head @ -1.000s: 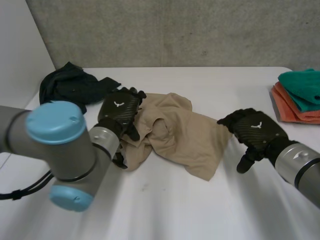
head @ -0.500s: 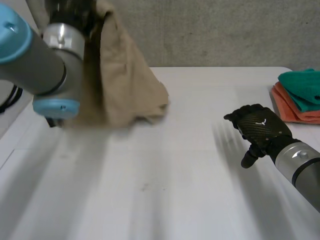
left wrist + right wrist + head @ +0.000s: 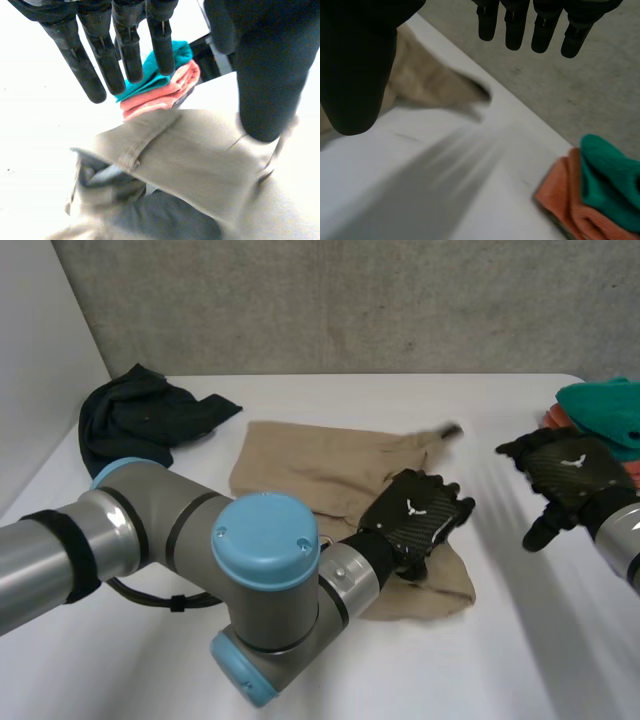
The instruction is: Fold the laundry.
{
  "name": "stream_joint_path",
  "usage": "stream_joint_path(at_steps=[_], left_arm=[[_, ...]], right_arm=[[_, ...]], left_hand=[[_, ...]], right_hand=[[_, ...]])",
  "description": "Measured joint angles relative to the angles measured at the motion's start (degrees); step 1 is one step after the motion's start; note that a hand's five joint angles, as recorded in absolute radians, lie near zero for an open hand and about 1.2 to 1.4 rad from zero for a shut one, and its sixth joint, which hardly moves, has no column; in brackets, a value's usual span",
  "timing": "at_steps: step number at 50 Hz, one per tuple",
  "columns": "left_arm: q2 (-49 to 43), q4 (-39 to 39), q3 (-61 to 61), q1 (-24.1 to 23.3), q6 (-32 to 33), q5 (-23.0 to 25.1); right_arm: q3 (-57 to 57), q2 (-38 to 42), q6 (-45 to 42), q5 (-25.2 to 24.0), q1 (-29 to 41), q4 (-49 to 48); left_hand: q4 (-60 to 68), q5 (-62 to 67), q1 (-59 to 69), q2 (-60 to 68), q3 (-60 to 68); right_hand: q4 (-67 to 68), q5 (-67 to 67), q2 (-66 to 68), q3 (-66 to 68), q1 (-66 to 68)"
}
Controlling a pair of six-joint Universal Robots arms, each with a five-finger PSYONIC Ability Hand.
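since half a second ago the tan cloth [image 3: 310, 465] has come down from high at my left side and now lies flattened on the white table [image 3: 420, 670], at its middle. its long axis runs on a slant, from the far end near the dark garment [image 3: 140, 415] to the near end by the left hand [image 3: 415, 520]. a blurred corner on its far edge points toward the right hand [image 3: 570, 470]. the left hand sits over the cloth's near right part. in its wrist view i see the fingers [image 3: 127, 50] straight and spread, the thumb held apart, nothing pinched. the right hand has shifted toward the folded teal cloth [image 3: 610, 175] and orange cloth [image 3: 565, 200], off the tan cloth, its fingers loose and empty.
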Motion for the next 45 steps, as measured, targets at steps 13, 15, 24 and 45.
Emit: stream_joint_path(at_steps=[13, 15, 24, 45], left_arm=[[15.95, -0.36, -7.33, 5.72, 0.59, -5.3], [18.17, -0.47, -9.78, 7.06, 0.61, -8.12], [23.99, -2.49, -22.81, 12.66, 1.28, -16.36], [15.19, -2.33, -28.61, 15.77, 1.88, -15.73]], right_arm=[[-1.84, -4.93, -2.28, -2.21, -2.53, 0.61], [-1.4, -6.98, -4.49, -3.25, -2.22, 1.58], [2.97, -12.47, -15.31, -6.44, 0.89, 11.82], [9.34, 10.42, -18.36, -2.25, 4.05, -6.71]], left_hand=[[-7.99, -8.22, -4.44, -7.79, -7.92], [-8.18, -8.4, -4.44, -7.96, -8.18], [-8.18, -8.43, -4.44, -7.96, -8.19], [18.94, 18.68, 22.14, 18.6, 18.39]], right_hand=[[0.0, 0.0, 0.0, 0.0, 0.0], [0.0, 0.0, 0.0, 0.0, 0.0], [0.1, 0.01, 0.0, 0.08, 0.0], [10.63, 10.41, 7.39, 10.35, 9.4]])
